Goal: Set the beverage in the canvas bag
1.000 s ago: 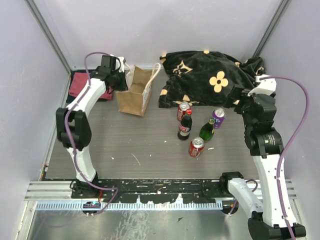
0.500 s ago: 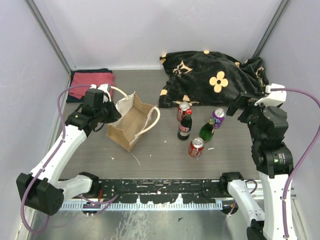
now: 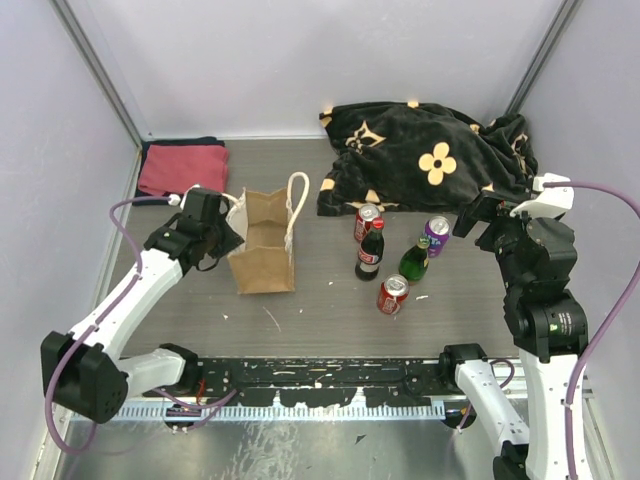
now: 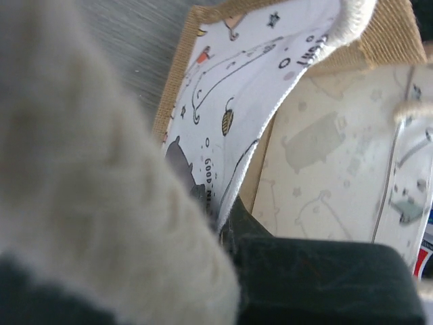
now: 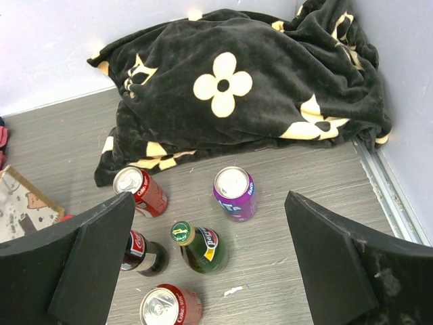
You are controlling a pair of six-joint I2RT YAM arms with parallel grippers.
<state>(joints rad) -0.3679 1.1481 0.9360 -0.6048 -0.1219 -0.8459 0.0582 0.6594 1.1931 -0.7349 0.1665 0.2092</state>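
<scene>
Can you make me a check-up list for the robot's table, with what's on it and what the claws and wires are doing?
Surface: grey wood-grain table, with a few white scraps.
Job's things: canvas bag standing, mouth open. To its right, outside it, stand a red can, second red can, purple can, cola bottle and green bottle.
Clutter: black flowered blanket at the back right, red towel at the back left.
Grippers: left gripper shut on the bag's edge; right gripper open, empty, above the drinks.
Cables: a purple cable along each arm; no snag seen.
Surroundings: pale walls; metal rail at the near edge.
</scene>
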